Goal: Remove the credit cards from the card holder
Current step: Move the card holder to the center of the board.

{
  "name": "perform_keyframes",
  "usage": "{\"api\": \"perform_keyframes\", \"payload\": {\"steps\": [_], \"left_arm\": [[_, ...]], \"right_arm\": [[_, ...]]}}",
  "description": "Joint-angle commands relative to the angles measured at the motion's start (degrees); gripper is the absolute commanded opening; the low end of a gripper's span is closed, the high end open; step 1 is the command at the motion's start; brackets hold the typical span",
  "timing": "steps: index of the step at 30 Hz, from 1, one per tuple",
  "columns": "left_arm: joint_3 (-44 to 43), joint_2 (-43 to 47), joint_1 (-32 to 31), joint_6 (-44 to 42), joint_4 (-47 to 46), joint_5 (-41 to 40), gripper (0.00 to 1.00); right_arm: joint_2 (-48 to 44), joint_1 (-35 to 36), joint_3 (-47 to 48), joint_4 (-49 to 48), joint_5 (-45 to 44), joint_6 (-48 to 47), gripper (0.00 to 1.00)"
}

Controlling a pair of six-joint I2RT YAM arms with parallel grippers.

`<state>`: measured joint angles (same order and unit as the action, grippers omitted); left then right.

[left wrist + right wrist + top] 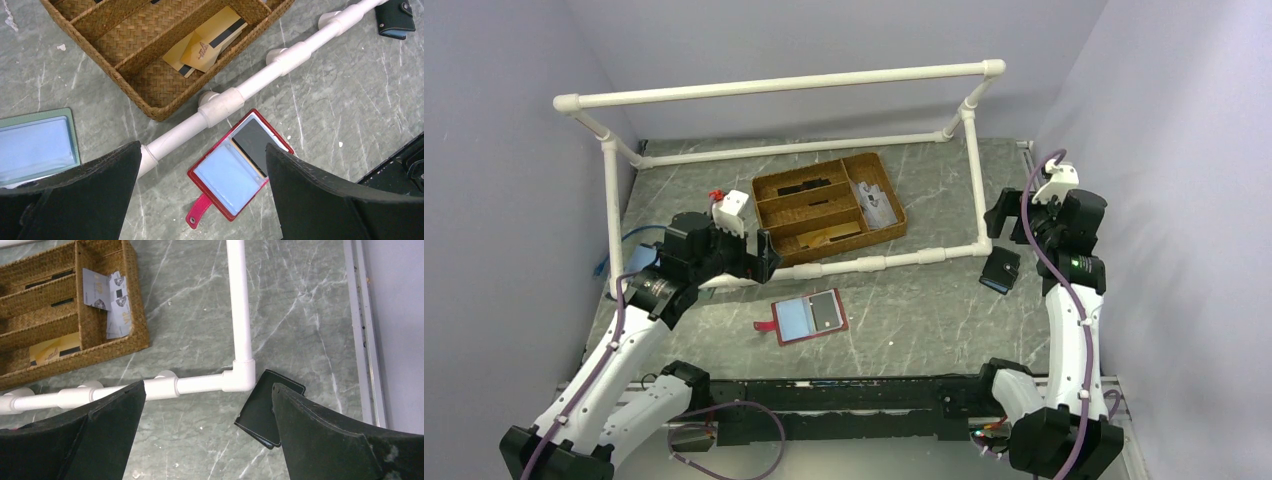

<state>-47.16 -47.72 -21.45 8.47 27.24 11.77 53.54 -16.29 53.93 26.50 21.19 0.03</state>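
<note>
Matte right tool (208, 400) agape — folded black card holder (257, 407) beneath

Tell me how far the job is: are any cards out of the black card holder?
Done: nothing visible; the black card holder lies shut beside the white pipe corner. In hand: nothing; the left gripper and right gripper are open and empty. Left: open it, pull the cards out.

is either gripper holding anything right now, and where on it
Nothing is held: the left gripper and the right gripper both stand open and empty.
</note>
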Motion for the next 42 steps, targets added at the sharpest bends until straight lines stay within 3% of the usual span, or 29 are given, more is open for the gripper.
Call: {"api": "perform_keyframes", "payload": {"steps": [1, 9, 15, 22, 27, 31, 42], "left_arm": [[-0.6, 0.2, 0.3, 0.0, -1.7, 1.3, 0.99], [-0.5, 0.1, 0.3, 0.0, -2.0, 3.4, 0.99], [-0.2, 0.2, 0.3, 0.0, -2.2, 4.2, 0.99], [-0.3, 0.2, 0.3, -0.3, -2.2, 4.4, 0.99], [-0.2, 0.4, 0.3, -0.5, -2.3, 4.1, 0.99], [-0.1, 0.7, 0.3, -0.7, -2.3, 3.9, 0.99], [0.0, 1.0, 0.3, -0.9, -2.3, 3.9, 0.99]], "right_arm": [[-0.8, 0.2, -0.3, -1.2, 1.7, -2.9, 1.00], [8.6, 0.1, 2.4, 14.0, 7.4, -26.2, 1.00], [14.9, -2.0, -0.5, 14.2, 1.3, -37.0, 0.99], [27.1, -11.5, 1.2, 14.7, 5.6, -52.2, 0.98], [35.4, -12.6, 5.1, 11.9, 5.4, -54.6, 0.97], [42.5, -13.6, 11.7, 11.3, 9.9, -50.5, 0.95], [51.0, -12.3, 17.5, 12.6, 13.9, -47.6, 0.89]]}}
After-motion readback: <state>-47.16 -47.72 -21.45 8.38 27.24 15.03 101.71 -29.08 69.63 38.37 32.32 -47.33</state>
